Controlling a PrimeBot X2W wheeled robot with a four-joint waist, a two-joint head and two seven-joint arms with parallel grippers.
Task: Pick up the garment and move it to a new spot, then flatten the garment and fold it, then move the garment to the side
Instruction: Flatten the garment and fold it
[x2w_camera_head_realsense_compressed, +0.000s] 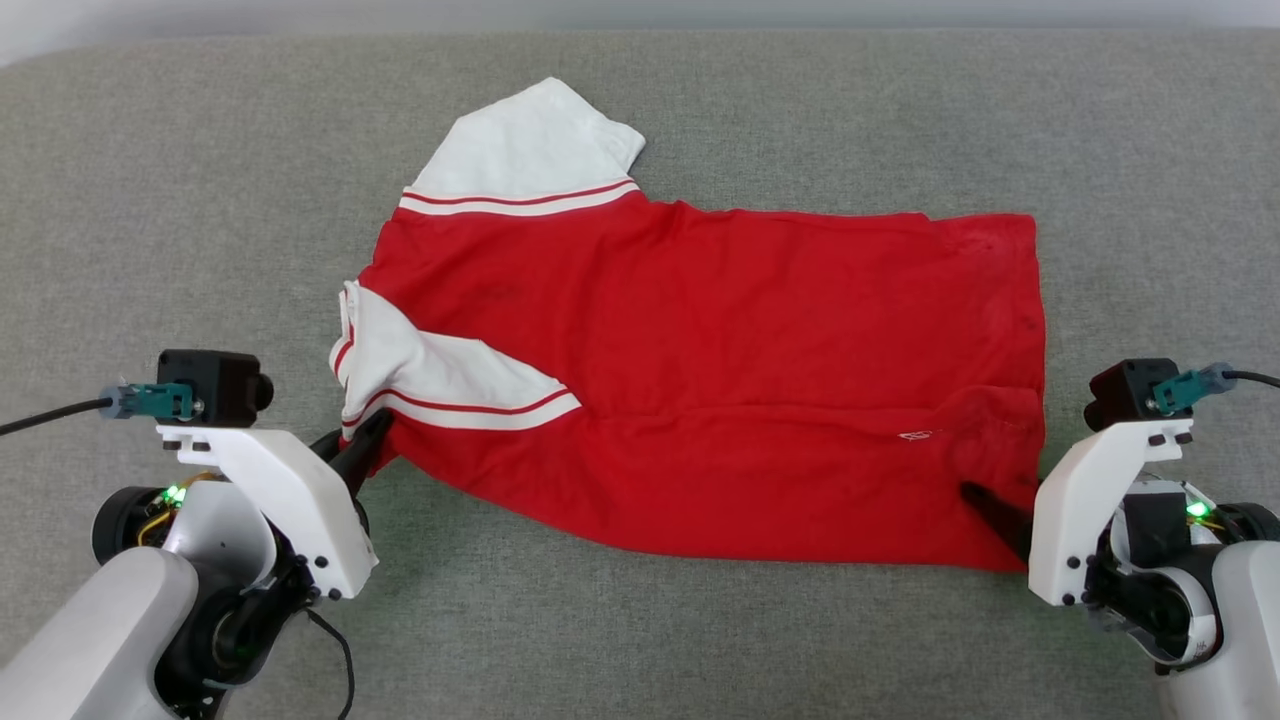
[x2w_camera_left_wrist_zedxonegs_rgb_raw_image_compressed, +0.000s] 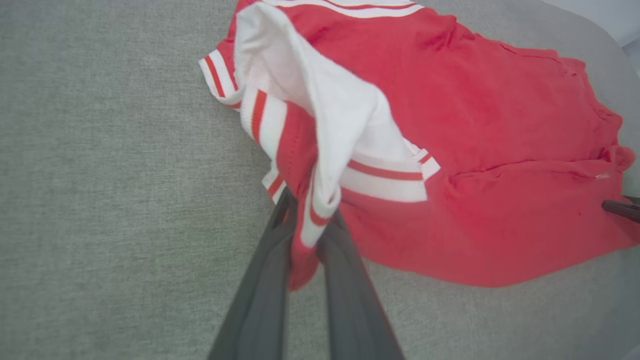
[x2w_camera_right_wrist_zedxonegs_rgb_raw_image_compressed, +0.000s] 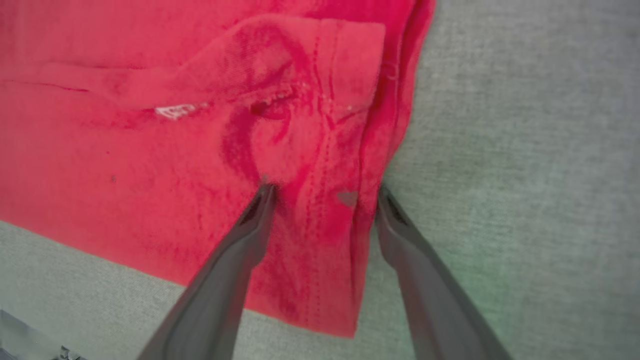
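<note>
Two arms are flanking the red jersey, which is lying spread on the grey fabric surface. The left arm is angling in from the near left, its left gripper pinching the striped armhole trim between nearly closed fingers. The right arm is angling in from the near right, its right gripper standing wide at the hem corner, one finger pressing the red cloth, the other just off its edge.

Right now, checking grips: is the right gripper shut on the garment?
No, the right gripper stands open, jaws wide apart astride the edge of the garment.
</note>
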